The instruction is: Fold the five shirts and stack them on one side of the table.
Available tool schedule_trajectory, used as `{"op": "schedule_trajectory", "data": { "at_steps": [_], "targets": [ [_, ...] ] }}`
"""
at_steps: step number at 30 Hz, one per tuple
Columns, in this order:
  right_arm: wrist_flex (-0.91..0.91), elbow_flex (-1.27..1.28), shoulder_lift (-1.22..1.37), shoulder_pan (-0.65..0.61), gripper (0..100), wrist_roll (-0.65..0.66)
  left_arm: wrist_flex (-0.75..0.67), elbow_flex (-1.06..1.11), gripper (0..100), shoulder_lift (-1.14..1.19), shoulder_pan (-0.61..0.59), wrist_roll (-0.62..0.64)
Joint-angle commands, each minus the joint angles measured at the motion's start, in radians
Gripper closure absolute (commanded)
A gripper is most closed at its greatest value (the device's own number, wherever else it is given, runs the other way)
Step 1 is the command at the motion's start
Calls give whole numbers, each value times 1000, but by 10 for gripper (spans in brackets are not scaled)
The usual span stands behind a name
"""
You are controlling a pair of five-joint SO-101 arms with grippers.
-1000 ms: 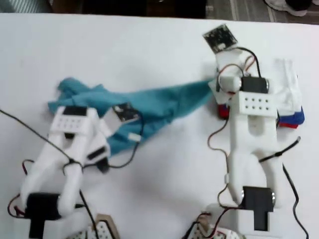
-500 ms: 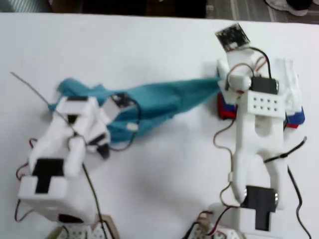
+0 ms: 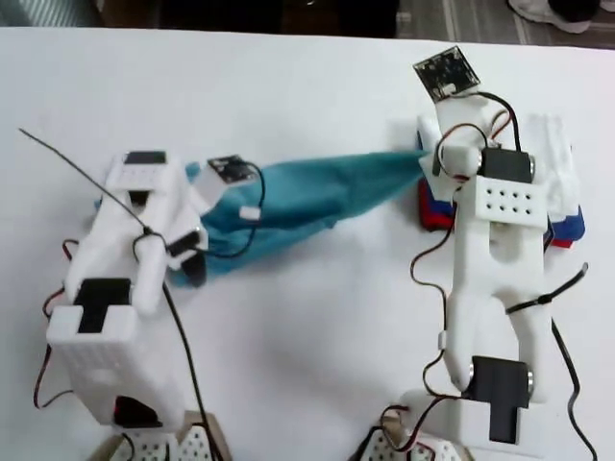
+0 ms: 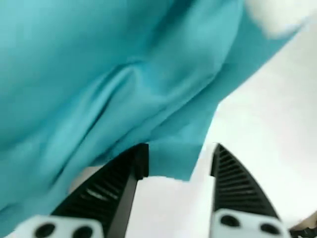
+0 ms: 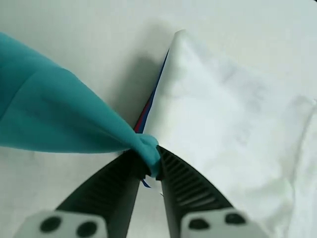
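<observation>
On the left of the white surface (image 3: 288, 86) we see the left arm bent over the left end of the teal shirt (image 3: 317, 187). The left pincer (image 4: 178, 166) has its jaws apart. Its wrist view shows a small flap of the shirt's edge lying between them, and the jaws are not closed on it. From there the shirt runs rightward across the middle of the surface as a long band. It is wide and rumpled under the left arm and narrows to a point at the right. We find the right pincer (image 5: 151, 166) clamped on that point, the cloth bunched into a tight knot between its jaws. The pinched tip sits right at the left edge of the stack (image 3: 567, 182) of folded shirts on the right side of the surface, partly under the right arm. A white one is on top, with red and blue edges showing beneath it.
</observation>
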Motion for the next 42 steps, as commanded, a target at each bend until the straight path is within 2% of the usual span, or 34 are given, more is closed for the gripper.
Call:
{"op": "schedule_trajectory", "data": {
  "at_steps": [1,9,13,19,21,27,32,37,39,42],
  "targets": [
    [-12,-41,-4,10,978,-6,54,-104,796,-5,2,0],
    [-12,-41,-4,15,978,-6,48,-62,766,0,5,-3],
    [-12,-41,-4,13,978,-6,89,-41,766,-11,5,-6],
    [-13,-41,-4,10,978,-6,87,18,766,-92,12,-9],
    [-13,-41,-4,8,978,-6,58,62,766,-107,29,-9],
    [-15,-41,-4,8,978,-2,-144,170,763,-72,29,-6],
    [-10,-41,-4,15,978,-2,-183,113,764,37,18,0],
    [16,-41,-4,15,978,0,-133,-10,767,146,-18,-6],
    [16,-41,-4,15,978,0,-97,-41,797,169,-20,-8],
    [16,-41,-4,10,978,-3,-63,-61,959,172,-20,-32]
  ]
}}
